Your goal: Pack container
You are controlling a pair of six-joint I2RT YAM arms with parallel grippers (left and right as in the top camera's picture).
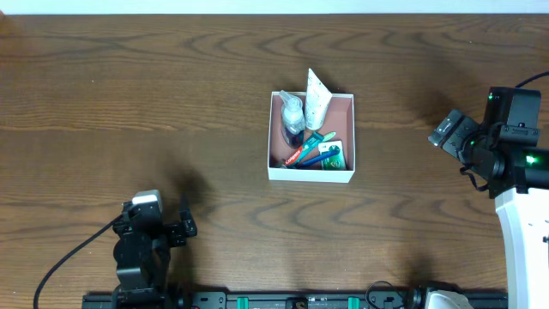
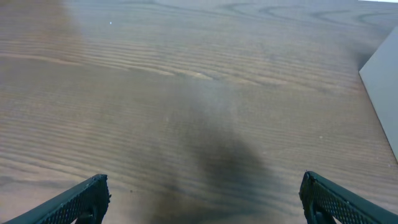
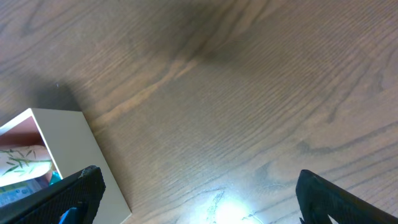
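The container [image 1: 310, 174], a small square white box with a pinkish-brown inside, sits at the table's middle. It holds a clear bottle [image 1: 292, 114], a white tube [image 1: 317, 97], a red-and-white toothpaste tube [image 1: 299, 154], toothbrushes and a small packet [image 1: 333, 154]. My left gripper [image 1: 183, 225] is open and empty at the front left, far from the container; its wall shows at the edge of the left wrist view [image 2: 384, 87]. My right gripper [image 1: 448, 130] is open and empty to the right of the container, whose corner shows in the right wrist view [image 3: 74, 149].
Dark wood table [image 1: 129, 103] all around. The arm bases stand at the front edge.
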